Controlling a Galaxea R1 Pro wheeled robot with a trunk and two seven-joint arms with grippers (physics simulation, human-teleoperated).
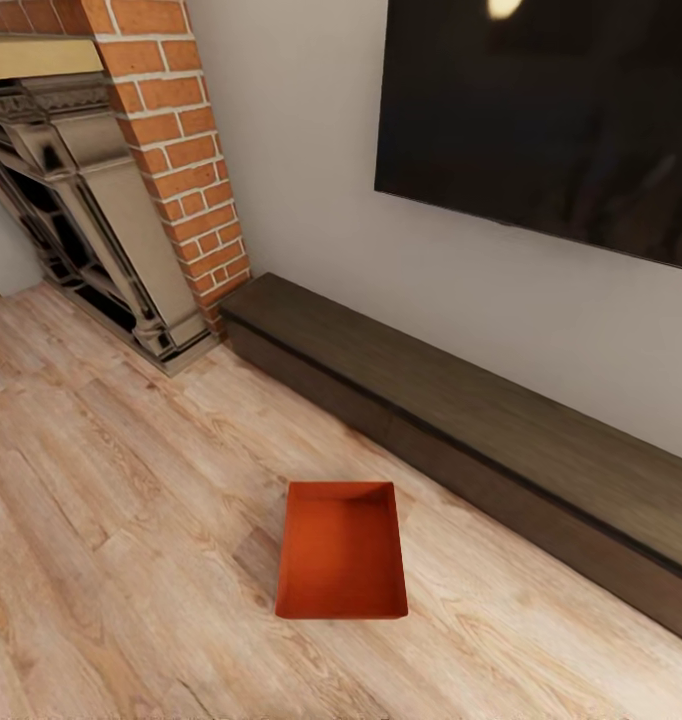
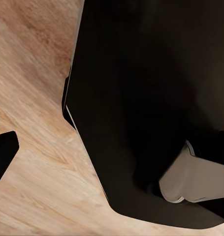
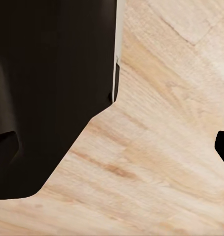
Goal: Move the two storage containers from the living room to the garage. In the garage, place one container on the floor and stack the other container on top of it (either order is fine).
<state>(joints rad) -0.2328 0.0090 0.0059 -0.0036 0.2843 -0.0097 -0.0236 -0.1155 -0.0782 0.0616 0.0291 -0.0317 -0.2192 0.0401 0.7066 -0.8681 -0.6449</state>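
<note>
One orange-red storage container (image 1: 342, 550) lies open side up on the light wood plank floor (image 1: 111, 520) of the living room, a short way in front of the long dark low cabinet (image 1: 481, 420). It is empty. A dark fingertip (image 2: 2, 153) of my left gripper shows at the edge of the left wrist view, over the planks beside my black body (image 2: 151, 98). A dark fingertip (image 3: 223, 147) of my right gripper sits at the edge of the right wrist view. Nothing is between the fingers of either. The garage is out of view.
A red brick fireplace (image 1: 181, 150) with a dark metal surround (image 1: 91, 240) stands at the back left. A black TV (image 1: 551, 110) hangs on the white wall above the cabinet. Wood floor stretches around the container on the left and front.
</note>
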